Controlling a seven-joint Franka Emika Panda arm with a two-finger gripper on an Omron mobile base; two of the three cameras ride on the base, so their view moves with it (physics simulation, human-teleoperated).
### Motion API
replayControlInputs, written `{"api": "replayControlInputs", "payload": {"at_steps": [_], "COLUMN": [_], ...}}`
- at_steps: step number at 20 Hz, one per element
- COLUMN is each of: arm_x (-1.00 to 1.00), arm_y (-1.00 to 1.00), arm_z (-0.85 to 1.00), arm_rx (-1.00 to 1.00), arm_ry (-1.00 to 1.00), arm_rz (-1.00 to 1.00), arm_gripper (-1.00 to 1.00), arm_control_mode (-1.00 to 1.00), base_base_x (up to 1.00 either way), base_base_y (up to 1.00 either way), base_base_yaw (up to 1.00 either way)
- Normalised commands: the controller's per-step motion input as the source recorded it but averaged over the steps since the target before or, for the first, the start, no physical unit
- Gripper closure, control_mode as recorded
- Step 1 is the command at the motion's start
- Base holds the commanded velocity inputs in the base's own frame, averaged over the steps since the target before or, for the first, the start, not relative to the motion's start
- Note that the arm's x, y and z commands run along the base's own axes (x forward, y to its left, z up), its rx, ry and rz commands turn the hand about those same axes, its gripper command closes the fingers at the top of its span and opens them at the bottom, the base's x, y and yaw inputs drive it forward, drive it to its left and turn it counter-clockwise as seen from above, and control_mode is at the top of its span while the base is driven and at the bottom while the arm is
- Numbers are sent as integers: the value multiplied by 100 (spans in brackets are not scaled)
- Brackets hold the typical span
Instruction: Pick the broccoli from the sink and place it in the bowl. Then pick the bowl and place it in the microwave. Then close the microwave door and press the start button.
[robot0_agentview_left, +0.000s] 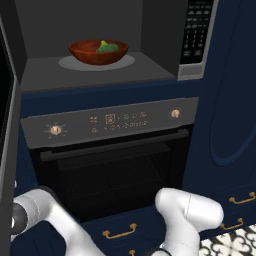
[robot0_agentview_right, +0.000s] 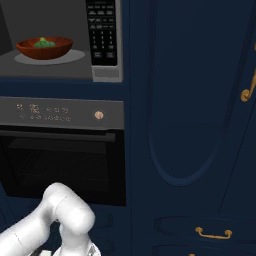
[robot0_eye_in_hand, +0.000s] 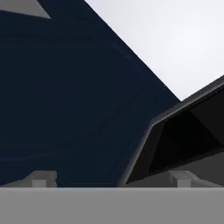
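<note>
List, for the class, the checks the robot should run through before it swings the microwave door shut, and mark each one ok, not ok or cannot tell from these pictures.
1. Broccoli lies in the bowl: ok.
2. Bowl sits on the turntable inside the microwave: ok.
3. Nothing sticks out past the front edge of the cavity: ok, the bowl sits well back.
4. Gripper is open and empty, free to push: ok; its finger tips stand wide apart with nothing between them.
5. Microwave door is swung open at the left and within reach: cannot tell; just its edge shows.
6. Button panel is unobstructed for the start press: ok.
</note>
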Motion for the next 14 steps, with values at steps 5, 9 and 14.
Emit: {"api": "replayControlInputs", "payload": {"at_steps": [5,9,14], "arm_x": [23,-4,-19], "arm_y": [77,34,-16], "arm_z": [-6,22,33], "arm_rx": [0,1,27], "arm_ry": [-9,-14,-6], "arm_rz": [-8,-24,-39], "arm_gripper": [-100,-100,-100], "arm_control_mode": [-100,-100,-100], "base_base_x": [0,0,0], "base_base_y": [0,0,0], "base_base_yaw": [0,0,0]}}
